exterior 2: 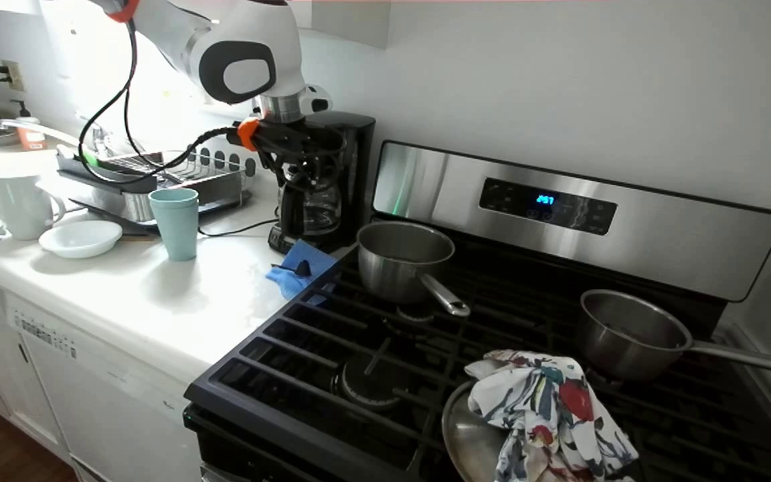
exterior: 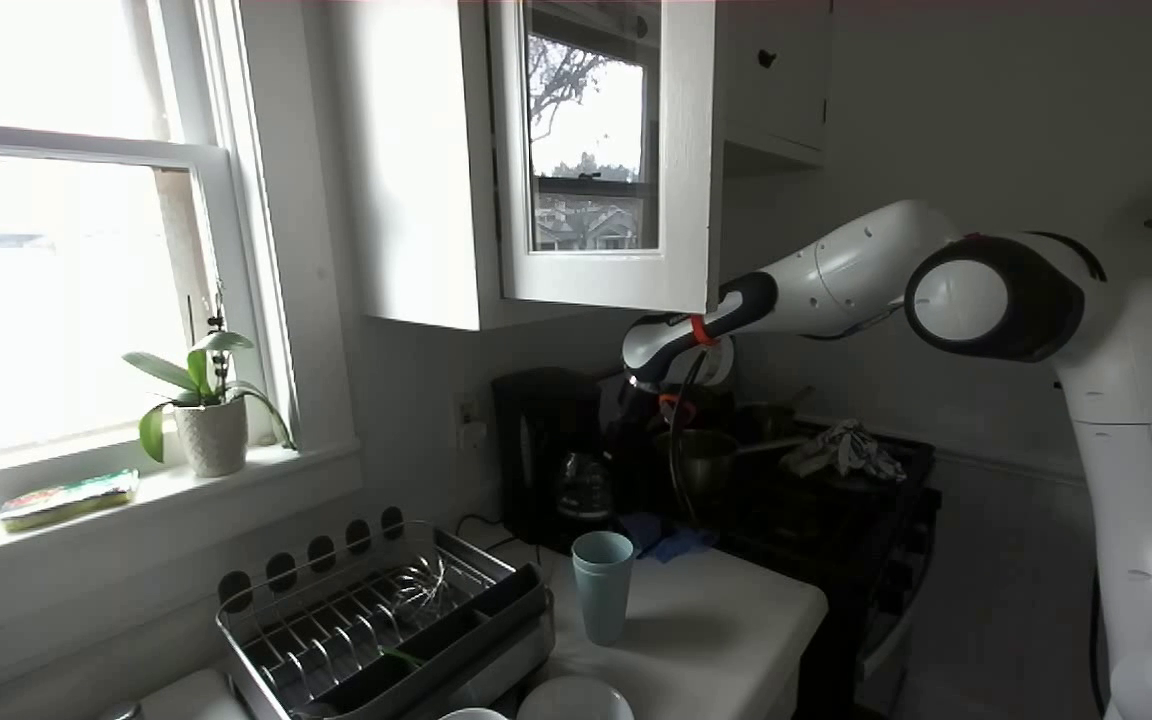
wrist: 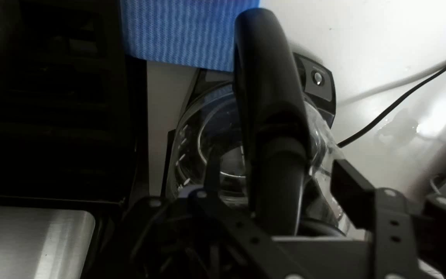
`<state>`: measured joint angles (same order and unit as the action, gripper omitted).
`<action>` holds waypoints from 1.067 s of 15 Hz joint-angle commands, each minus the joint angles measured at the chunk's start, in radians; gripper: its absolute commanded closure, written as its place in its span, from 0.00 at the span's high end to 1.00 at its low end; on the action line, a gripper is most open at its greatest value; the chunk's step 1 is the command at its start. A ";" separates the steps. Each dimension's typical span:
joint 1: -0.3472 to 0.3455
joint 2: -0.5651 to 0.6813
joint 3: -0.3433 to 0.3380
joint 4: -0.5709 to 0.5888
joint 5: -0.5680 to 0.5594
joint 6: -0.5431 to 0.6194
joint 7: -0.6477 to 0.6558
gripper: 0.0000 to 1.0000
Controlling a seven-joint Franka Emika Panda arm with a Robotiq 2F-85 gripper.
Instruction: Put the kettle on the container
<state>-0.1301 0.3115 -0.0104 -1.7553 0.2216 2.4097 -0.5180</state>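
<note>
gripper (wrist: pixel 277 169) spread wide | rounded glass kettle (wrist: pixel 220 137), smooth black handle (wrist: pixel 271 93) | ribbed blue cloth (wrist: pixel 180 35) beside

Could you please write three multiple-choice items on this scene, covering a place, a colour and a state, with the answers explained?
1. Where does the pale blue-green cup stand?
A) on the windowsill
B) on the white counter
C) on the stove

2. What colour is the cloth by the coffee maker?
A) red
B) yellow
C) blue

3. How is the gripper in the wrist view?
A) open, with the handle of the glass pot between its fingers
B) shut on the cup
C) shut on the towel

1 B: both exterior views show its base on the counter.
2 C: the cloth is plainly blue in the wrist view.
3 A: the wrist view shows a gap on each side of the handle.
</note>
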 commanded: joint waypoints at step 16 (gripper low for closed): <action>-0.063 -0.082 0.013 -0.069 0.076 -0.041 0.014 1.00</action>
<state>-0.1674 0.2920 -0.0141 -1.7561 0.2409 2.3504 -0.4815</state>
